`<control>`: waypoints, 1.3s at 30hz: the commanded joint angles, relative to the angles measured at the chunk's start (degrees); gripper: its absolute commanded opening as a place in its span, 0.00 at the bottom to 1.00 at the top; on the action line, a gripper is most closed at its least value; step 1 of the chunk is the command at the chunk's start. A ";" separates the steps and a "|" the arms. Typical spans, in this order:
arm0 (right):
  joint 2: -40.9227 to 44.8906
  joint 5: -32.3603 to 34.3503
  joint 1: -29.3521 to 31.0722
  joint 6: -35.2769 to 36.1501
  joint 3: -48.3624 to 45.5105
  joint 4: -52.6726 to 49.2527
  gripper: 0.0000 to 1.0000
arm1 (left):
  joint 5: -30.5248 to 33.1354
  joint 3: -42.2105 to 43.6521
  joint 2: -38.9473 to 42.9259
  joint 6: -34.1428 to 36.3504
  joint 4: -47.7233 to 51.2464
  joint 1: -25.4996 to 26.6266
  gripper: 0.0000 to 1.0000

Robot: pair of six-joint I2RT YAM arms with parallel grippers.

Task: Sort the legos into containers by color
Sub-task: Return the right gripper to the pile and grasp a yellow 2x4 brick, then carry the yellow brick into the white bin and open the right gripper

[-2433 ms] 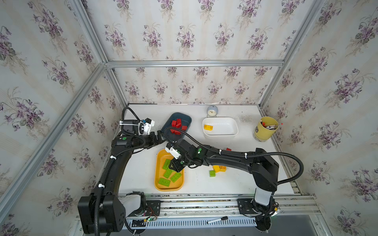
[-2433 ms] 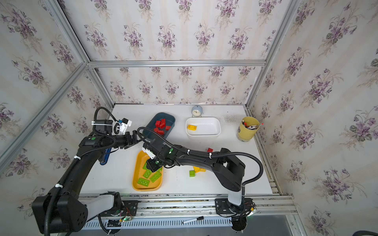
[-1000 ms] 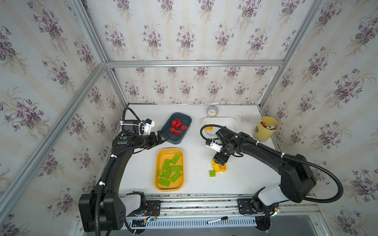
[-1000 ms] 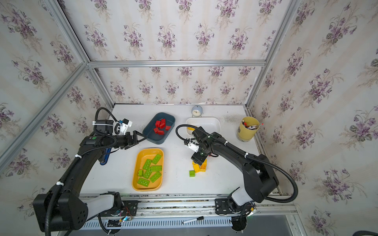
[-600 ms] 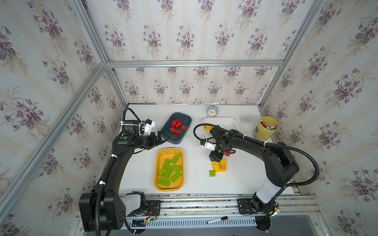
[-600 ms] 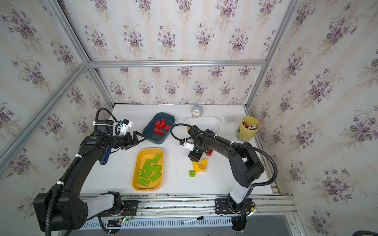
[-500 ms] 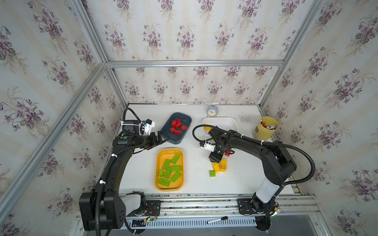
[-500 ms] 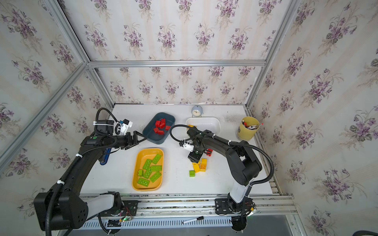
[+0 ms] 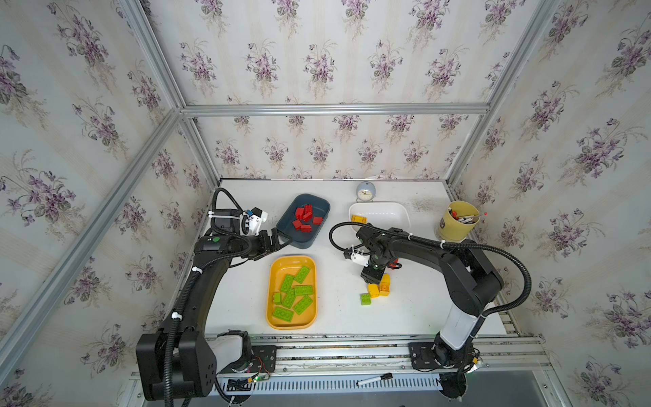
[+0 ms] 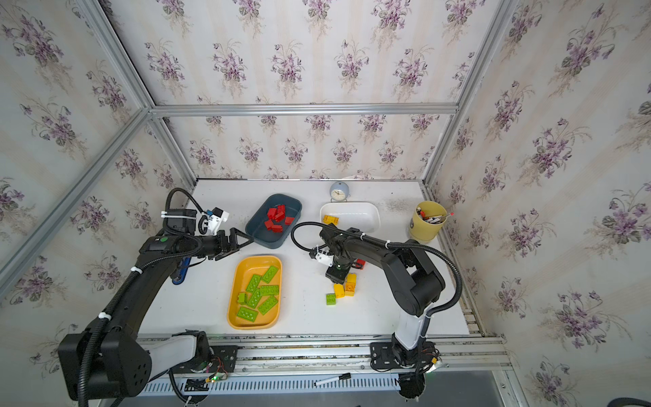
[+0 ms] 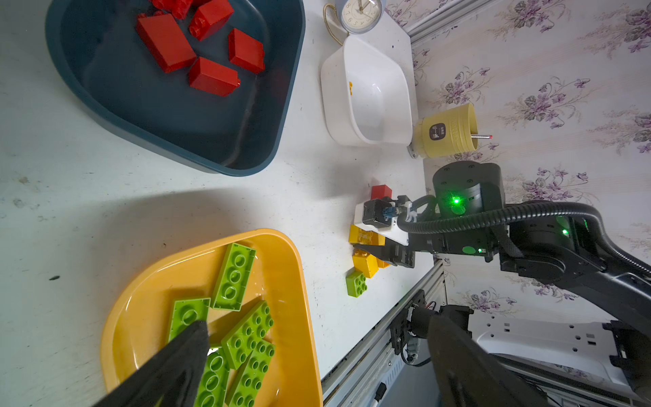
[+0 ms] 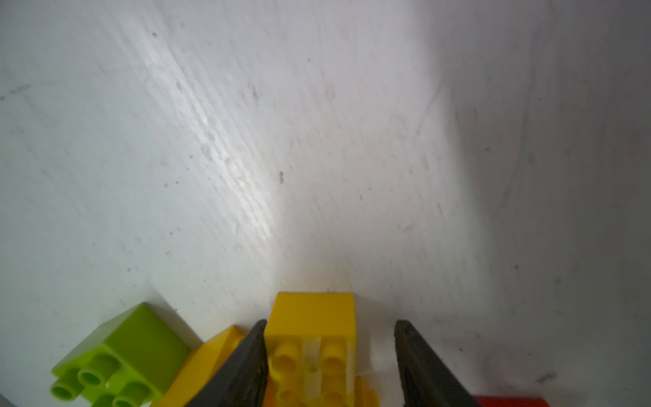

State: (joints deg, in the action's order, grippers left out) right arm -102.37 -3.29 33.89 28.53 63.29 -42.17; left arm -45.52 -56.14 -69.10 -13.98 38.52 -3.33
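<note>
In both top views, red legos [image 9: 303,218] lie in the dark blue-grey container [image 9: 323,208]. Green legos [image 9: 294,294] lie in the yellow-orange container [image 9: 274,267], and one yellow lego [image 9: 358,219] lies in the white container [image 9: 387,215]. Four yellow bricks [image 9: 384,284], a green one [image 9: 365,299] and a red one [image 9: 394,262] are loose on the table. My right gripper [image 12: 329,352] is down over a yellow brick [image 12: 313,317], open. One finger touches the brick and the other stands off it. My left gripper [image 9: 280,241] hovers open beside the dark container, holding nothing.
A yellow pen cup [image 9: 458,220] stands at the back right and a small clock [image 9: 365,192] behind the white container. A blue object [image 10: 181,271] lies under my left arm. A marker [image 9: 373,380] rests on the front rail.
My right gripper left the yellow-orange container, crossed to the loose bricks and lowered over a yellow one, its jaws narrowing. The left arm has not moved.
</note>
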 commanded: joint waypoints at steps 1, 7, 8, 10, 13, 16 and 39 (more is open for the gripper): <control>0.69 1.92 0.09 -0.21 -0.75 -1.78 0.57 | -0.93 0.02 -0.07 1.25 -0.10 -0.05 0.99; 1.43 2.16 0.08 -0.59 -1.21 -1.16 0.35 | -1.20 -0.07 -0.07 1.06 -0.17 -0.05 0.99; 1.54 1.99 0.12 -0.62 -0.90 -1.03 0.32 | -1.18 -0.10 -0.07 0.99 -0.20 -0.06 0.99; 2.28 1.35 0.11 -1.26 -0.20 -0.42 0.29 | -1.28 -0.11 0.10 0.82 -0.20 -0.06 0.99; 4.72 -0.62 -0.62 -2.73 1.02 0.35 0.27 | -1.55 -0.20 0.34 0.54 -0.24 -0.04 0.99; 8.28 -2.95 -3.83 -5.32 3.25 1.37 0.25 | -2.01 -0.29 0.54 0.09 -0.26 -0.07 0.99; -17.39 7.97 -16.40 -5.09 35.70 2.23 0.34 | -3.88 2.00 5.03 -9.54 -10.05 0.58 0.99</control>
State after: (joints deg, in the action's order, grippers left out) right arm -117.75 1.74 17.47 22.96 96.53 -39.99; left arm -48.71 -54.24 -64.23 -21.76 31.75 -2.63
